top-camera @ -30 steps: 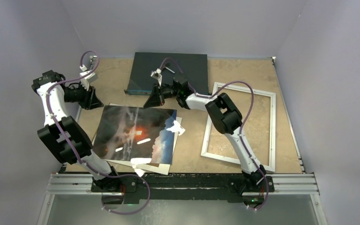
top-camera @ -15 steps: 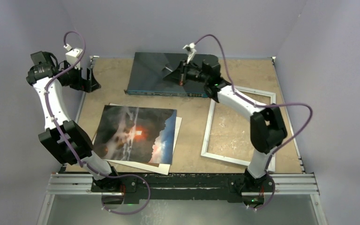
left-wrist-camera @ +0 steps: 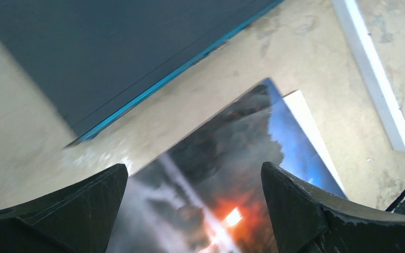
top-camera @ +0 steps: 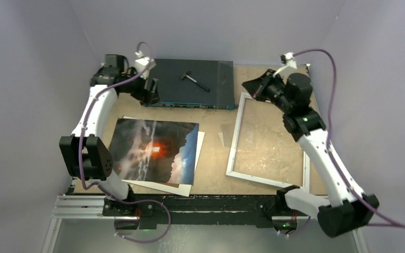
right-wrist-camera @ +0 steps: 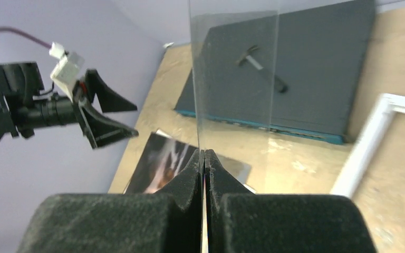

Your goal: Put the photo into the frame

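The photo (top-camera: 153, 150), a dark cloudy print with an orange glow, lies flat at the left of the table, and the left wrist view shows the photo (left-wrist-camera: 232, 158) below the fingers. The white frame (top-camera: 234, 139) lies at the right. My left gripper (top-camera: 152, 90) hovers open by the left end of the switch box; the left gripper (left-wrist-camera: 194, 168) has nothing between its fingers. My right gripper (top-camera: 249, 87) is above the frame's far-left corner. In its wrist view the right gripper (right-wrist-camera: 204, 153) is shut on the edge of a clear glass pane (right-wrist-camera: 232, 79) that stands upright.
A dark switch box (top-camera: 174, 84) lies along the back with a small hammer-like tool (top-camera: 195, 80) on top. A white mat sheet (top-camera: 200, 141) sticks out from under the photo. Grey walls enclose the table on three sides.
My left gripper has opened and swung from the far left wall toward the switch box. My right arm has carried the pane from above the photo rightward to the frame's far-left corner.
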Available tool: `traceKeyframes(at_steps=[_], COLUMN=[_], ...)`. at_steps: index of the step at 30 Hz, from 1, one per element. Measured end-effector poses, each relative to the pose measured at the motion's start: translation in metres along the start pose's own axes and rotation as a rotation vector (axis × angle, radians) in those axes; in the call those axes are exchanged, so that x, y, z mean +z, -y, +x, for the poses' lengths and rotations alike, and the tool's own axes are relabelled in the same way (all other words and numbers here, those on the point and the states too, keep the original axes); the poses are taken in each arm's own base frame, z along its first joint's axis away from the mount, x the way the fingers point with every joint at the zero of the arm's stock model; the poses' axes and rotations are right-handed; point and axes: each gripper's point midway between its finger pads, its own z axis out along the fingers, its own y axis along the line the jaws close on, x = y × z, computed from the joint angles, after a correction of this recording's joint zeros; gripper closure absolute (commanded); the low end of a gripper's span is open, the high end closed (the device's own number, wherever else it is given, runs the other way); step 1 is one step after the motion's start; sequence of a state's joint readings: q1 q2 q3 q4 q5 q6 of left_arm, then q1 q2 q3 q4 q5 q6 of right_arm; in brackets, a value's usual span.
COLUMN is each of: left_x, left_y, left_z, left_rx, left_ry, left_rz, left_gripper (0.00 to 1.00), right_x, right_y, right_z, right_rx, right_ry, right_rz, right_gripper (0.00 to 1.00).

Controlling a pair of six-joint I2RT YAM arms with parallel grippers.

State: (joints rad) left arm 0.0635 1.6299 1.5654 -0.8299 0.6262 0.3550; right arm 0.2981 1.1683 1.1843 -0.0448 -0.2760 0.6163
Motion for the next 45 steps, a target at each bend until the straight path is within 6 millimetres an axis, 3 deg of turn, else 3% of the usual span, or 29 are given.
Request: traceKeyframes(at_steps=[7,10,13,18,28,32,36,40,45], left_x=[0.081,0.112,0.138,0.161,0.163,0.164,0.165,0.165,0.165], left_y=[0.12,0.164,0.187,0.185,0.18,0.18,0.178,0.177,0.177], left_z=[-0.006,0.005,0.02,0.031,0.029,0.038,0.043,0.043,0.043], left_rx=[0.118,0.131,0.103,0.019,0.006,0.0,0.011,0.028,0.031], left_ry=[-0.05,-0.088,-0.126,-0.154,-0.141,-0.157,-0.168,-0.166,-0.168], left_rz=[0.168,0.246,0.294,0.293,0.277,0.276,0.272,0.272,0.272], left_gripper=[0.03,0.03,0.04,0.04,0.05,0.05,0.05,0.06,0.06], right_x=[-0.082,-0.099,-0.107,-0.113,-0.107,-0.094,-0.083,-0.088,-0.098], right_y=[0.027,0.038,0.045,0.048,0.037,0.06,0.103,0.144,0.173], right_z=[-0.025,-0.021,-0.014,-0.004,0.008,0.029,0.059,0.089,0.102], right_rx=[0.007,0.016,0.023,0.032,0.022,0.018,0.01,-0.016,-0.065], right_ry=[0.159,0.156,0.126,0.057,0.006,-0.059,-0.128,-0.189,-0.202], right_rz=[0.275,0.359,0.408,0.451,0.361,0.407,0.535,0.669,0.778], right_gripper=[1.0,1.0,1.0,1.0,1.0,1.0,1.0,1.0,1.0])
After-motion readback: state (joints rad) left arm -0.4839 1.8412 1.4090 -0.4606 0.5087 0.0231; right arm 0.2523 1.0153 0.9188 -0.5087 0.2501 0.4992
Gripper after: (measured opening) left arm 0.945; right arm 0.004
